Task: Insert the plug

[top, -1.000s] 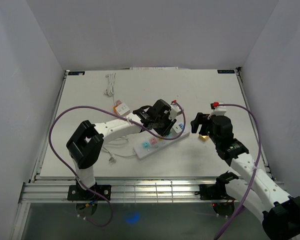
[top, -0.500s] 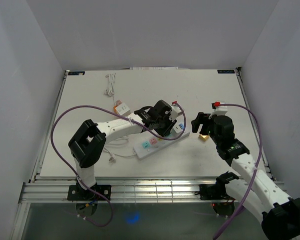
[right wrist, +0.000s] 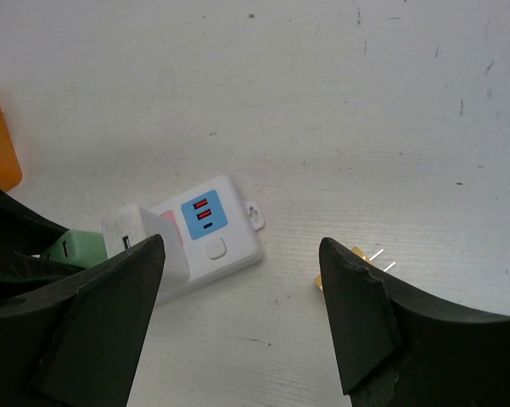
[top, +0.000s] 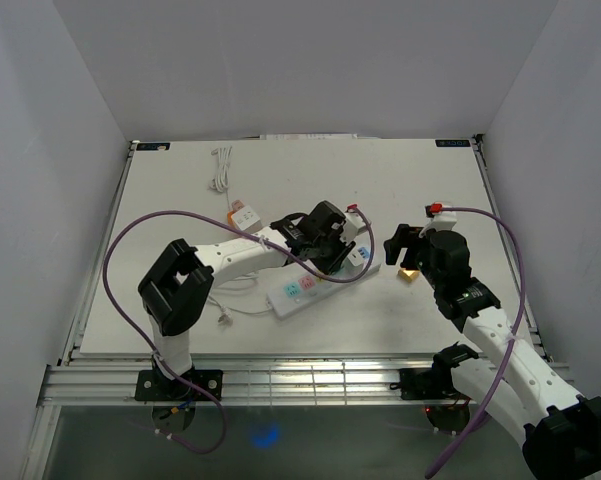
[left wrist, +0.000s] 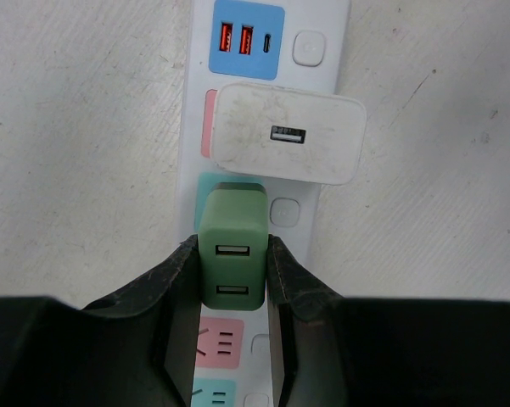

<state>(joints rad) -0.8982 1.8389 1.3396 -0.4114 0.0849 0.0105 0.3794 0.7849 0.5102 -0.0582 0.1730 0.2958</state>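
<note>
A white power strip (top: 298, 290) with coloured sockets lies mid-table. It also shows in the left wrist view (left wrist: 327, 80) and the right wrist view (right wrist: 229, 250). My left gripper (left wrist: 232, 280) is shut on a green USB plug (left wrist: 232, 233), which stands upright on the strip's teal socket. I cannot tell how deep it sits. A white charger (left wrist: 288, 134) sits in the socket beside it. My right gripper (right wrist: 240, 246) is open and empty above the table, right of the strip's end. A yellow plug (right wrist: 356, 259) lies by its right finger.
The yellow plug (top: 408, 273) lies on the table under the right gripper (top: 400, 245). An orange plug (top: 242, 213) lies left of the left gripper (top: 330, 250). A coiled white cable (top: 220, 170) lies at the back left. The strip's cord runs toward the front left.
My left gripper with the green plug has sunk slightly over the strip. The right gripper has barely moved.
</note>
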